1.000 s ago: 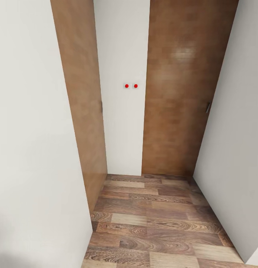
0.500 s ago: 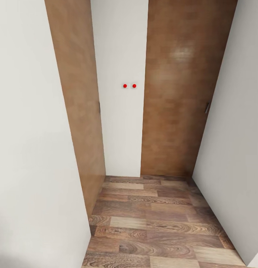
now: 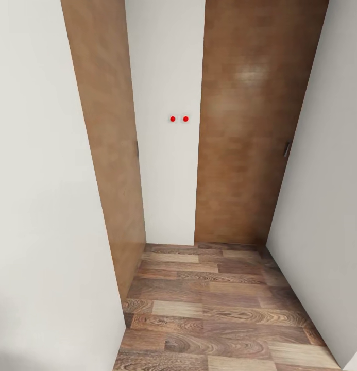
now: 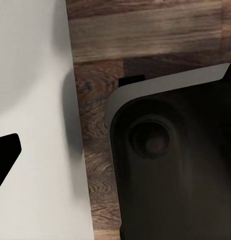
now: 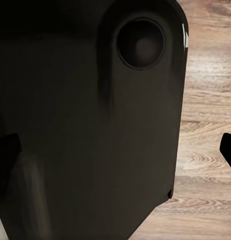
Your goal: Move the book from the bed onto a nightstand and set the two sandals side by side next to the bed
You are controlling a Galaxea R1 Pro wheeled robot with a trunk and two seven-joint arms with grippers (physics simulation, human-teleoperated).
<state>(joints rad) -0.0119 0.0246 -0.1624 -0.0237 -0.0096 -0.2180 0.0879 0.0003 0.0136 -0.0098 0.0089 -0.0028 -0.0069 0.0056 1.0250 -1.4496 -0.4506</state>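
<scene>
Head view: a narrow passage with a wood-plank floor (image 3: 219, 304), white walls (image 3: 44, 206), two brown doors (image 3: 248, 129) and a wall plate with two red dots (image 3: 179, 119); the book, bed and sandals lie outside this scene. Left wrist view: the robot's dark base (image 4: 175, 170) over the planks, one black fingertip (image 4: 5, 155) at the edge; jaw state cannot be told. Right wrist view: the dark base (image 5: 90, 115), black fingertips (image 5: 228, 150) at opposite edges, the jaws spread wide.

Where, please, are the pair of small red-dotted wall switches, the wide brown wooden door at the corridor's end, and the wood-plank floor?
Red-dotted wall switches (image 3: 179, 119): head view, between the two dots.
Wide brown wooden door (image 3: 248, 134): head view, panel's middle.
Wood-plank floor (image 3: 219, 304): head view, bare planks.
</scene>
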